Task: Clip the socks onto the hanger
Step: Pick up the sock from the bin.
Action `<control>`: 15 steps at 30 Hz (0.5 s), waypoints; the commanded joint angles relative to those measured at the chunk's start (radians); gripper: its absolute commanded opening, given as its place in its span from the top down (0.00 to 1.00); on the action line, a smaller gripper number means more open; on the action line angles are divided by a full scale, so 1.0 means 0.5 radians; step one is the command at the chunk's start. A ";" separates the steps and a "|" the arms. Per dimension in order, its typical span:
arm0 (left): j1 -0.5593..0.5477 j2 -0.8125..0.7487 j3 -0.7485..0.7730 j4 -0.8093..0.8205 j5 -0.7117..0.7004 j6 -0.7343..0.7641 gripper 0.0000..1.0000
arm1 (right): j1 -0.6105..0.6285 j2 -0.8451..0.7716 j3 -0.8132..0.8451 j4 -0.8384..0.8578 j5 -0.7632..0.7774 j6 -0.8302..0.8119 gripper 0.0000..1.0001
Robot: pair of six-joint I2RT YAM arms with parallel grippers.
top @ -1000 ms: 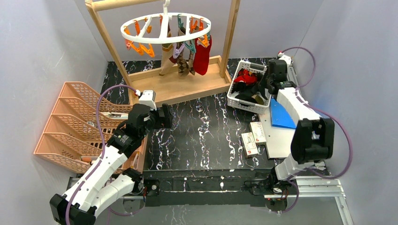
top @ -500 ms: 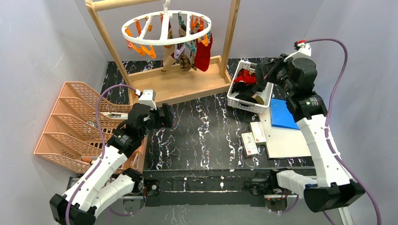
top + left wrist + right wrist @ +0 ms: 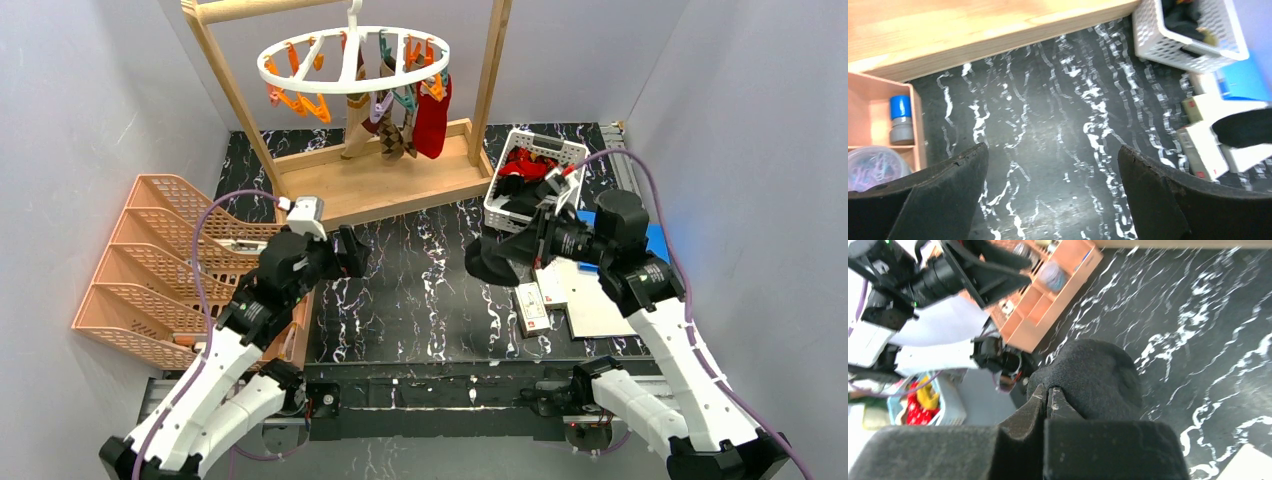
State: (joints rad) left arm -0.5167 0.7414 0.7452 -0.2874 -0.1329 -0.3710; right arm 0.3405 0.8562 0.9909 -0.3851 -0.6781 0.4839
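Observation:
The white ring hanger [image 3: 352, 52] hangs from the wooden frame at the back, with orange and teal clips. A red sock [image 3: 432, 120] and an argyle sock [image 3: 390, 138] are clipped to it. My right gripper [image 3: 528, 246] [image 3: 1047, 392] is shut on a black sock [image 3: 497, 258] [image 3: 1093, 375] and holds it above the dark marbled table, right of centre. That sock [image 3: 1245, 127] also shows at the right edge of the left wrist view. More socks [image 3: 525, 165] lie in the white lattice basket [image 3: 505, 215]. My left gripper [image 3: 350, 250] [image 3: 1053, 150] hovers open over the table's left part, nothing between its fingers.
The wooden frame's base [image 3: 380, 190] crosses the back. Orange slotted trays [image 3: 150, 260] stand at the left, beside an orange plastic organiser [image 3: 878, 105] with a blue-capped container [image 3: 900, 120]. Small boxes [image 3: 530, 305] and a white board [image 3: 600, 305] lie at the right.
My right arm has swung from the basket leftward and toward the near edge, carrying the black sock out over the table. The left arm has shifted only slightly.

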 commanded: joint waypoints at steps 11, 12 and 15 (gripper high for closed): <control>-0.010 -0.744 -0.355 0.193 0.557 -0.295 0.02 | 0.226 -0.015 -0.450 0.942 -0.540 0.572 0.99; -0.010 -0.747 -0.355 0.182 0.623 -0.278 0.02 | 0.289 0.031 -0.430 0.903 -0.477 0.553 0.99; -0.010 -0.797 -0.373 0.171 0.707 -0.262 0.01 | 0.533 0.169 -0.362 0.846 -0.270 0.503 0.99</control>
State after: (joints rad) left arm -0.5175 0.3649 0.5667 -0.1841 0.1112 -0.5270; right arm 0.4862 0.8738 0.7582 0.0010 -0.9024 0.7341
